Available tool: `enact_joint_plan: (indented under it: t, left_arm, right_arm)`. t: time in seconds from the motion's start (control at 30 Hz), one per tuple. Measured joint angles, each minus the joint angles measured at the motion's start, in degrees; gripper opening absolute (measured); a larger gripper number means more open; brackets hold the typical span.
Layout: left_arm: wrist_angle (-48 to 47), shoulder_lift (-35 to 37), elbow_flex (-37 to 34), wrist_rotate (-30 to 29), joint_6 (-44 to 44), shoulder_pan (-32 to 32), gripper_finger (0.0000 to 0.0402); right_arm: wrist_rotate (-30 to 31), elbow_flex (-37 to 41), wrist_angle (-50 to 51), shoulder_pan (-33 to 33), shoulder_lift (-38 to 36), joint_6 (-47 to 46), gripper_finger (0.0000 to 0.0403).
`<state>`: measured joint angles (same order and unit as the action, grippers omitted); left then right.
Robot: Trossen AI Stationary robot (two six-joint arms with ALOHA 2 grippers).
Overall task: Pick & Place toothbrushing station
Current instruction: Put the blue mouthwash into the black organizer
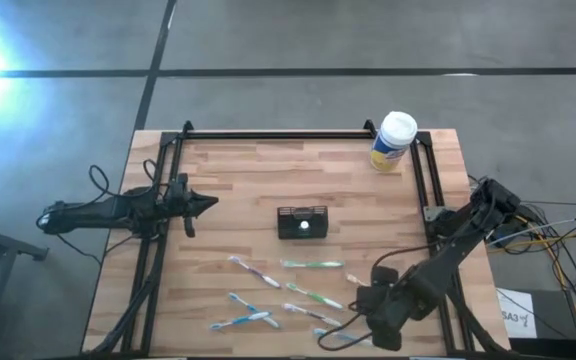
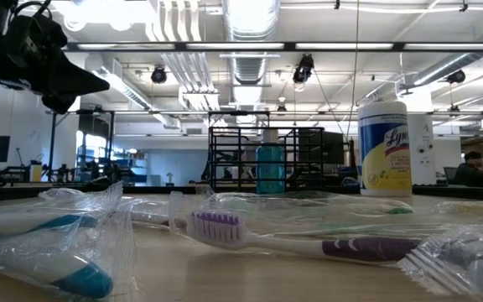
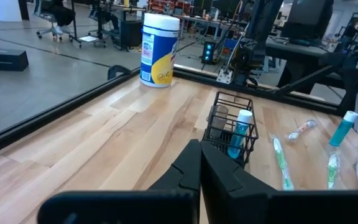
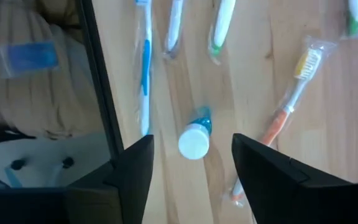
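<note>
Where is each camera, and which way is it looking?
High: above, straight down on the table; both arms show.
Low: at tabletop height, across wrapped toothbrushes into the room; one arm up top.
Left wrist: past the shut left gripper toward the holder.
Right wrist: down between the open right gripper fingers at a tube.
High, low and left wrist share the canister.

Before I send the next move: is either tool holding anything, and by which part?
Nothing is held. The right tool stands open above a white-capped tube; the left tool is shut on nothing.
</note>
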<state>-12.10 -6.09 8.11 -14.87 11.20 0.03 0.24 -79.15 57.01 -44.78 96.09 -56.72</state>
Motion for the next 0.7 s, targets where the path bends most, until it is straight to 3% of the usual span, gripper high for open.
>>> enact_joint_plan:
  t: [0.7]
  left_arm:
    - [0.0, 0.0, -0.8, 0.0, 0.7, 0.0, 0.0003]
  right_arm:
    - [-0.3, 0.1, 0.0, -1.5, 6.9, 3.2, 0.0207]
